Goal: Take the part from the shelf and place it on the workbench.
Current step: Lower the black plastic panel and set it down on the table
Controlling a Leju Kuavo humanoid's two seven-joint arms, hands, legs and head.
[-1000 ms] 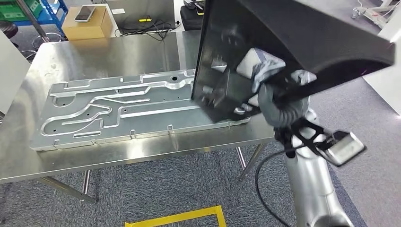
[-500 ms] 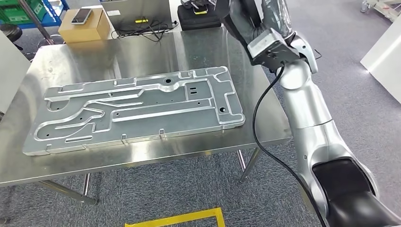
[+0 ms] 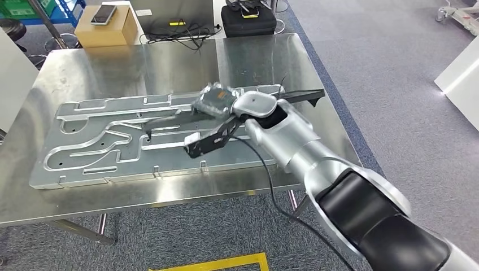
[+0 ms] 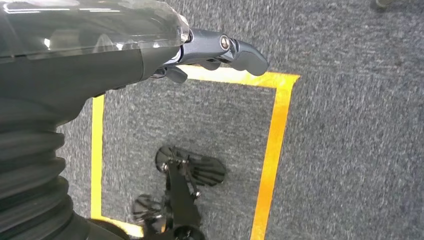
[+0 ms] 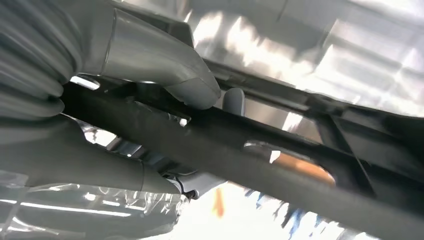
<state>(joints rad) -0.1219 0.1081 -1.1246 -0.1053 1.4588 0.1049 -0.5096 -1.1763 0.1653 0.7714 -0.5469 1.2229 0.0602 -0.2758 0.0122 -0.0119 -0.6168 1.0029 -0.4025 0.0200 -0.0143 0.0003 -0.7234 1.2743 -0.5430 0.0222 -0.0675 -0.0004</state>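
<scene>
Right wrist view: thumb (image 5: 190, 87) pressed on a long black part (image 5: 280, 165), darker fingers underneath, clamping it. Seen from the head: right hand (image 3: 217, 101) over the grooved metal plate (image 3: 101, 141) mid-bench (image 3: 141, 62), part (image 3: 294, 96) stretching flat toward the right edge. Placing step in hand, likely; next, lowering till seated, then loosening. Left hand (image 4: 220, 50) hanging over grey carpet (image 4: 350, 125) and yellow tape (image 4: 272, 150), empty, fingers slack.
</scene>
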